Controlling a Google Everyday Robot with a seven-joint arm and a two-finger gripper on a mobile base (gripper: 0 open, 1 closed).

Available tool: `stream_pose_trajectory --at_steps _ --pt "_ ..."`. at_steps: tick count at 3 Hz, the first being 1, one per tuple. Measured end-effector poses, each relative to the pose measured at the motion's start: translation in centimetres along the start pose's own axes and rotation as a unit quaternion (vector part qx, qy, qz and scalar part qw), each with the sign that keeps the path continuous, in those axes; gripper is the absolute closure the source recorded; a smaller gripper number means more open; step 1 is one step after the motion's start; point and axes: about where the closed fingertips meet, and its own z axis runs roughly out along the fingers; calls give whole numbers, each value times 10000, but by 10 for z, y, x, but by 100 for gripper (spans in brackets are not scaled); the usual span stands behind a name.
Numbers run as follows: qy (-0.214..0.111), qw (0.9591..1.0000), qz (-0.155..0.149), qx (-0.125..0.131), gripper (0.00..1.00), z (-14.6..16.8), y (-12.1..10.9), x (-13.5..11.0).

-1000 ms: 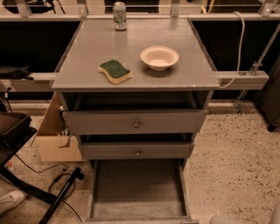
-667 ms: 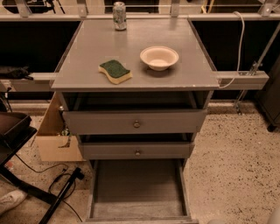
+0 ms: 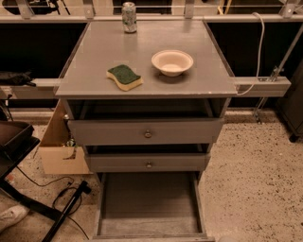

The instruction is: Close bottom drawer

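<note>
The bottom drawer (image 3: 149, 203) stands pulled far out toward me at floor level, bare wood showing in its tray. A cardboard box (image 3: 59, 153) and cables (image 3: 64, 196) lie left of it. Sponge (image 3: 124, 77), bowl (image 3: 172, 62) and can (image 3: 129, 10) sit on top. The gripper is outside my view, so I cannot tell its jaws.

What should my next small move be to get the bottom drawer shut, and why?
Probably bring the hand, which is out of view, to the front edge of the bottom drawer. It stands pulled far out, with nothing touching it, so a straight push inward should close it.
</note>
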Motion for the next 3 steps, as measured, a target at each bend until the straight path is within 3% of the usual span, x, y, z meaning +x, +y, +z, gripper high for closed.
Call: stream_pose_trajectory --at_steps 1,3 --pt "-443 9988 -198 -88 100 18 -13 -20" --pt "-799 9953 -532 -88 100 19 -36 -54"
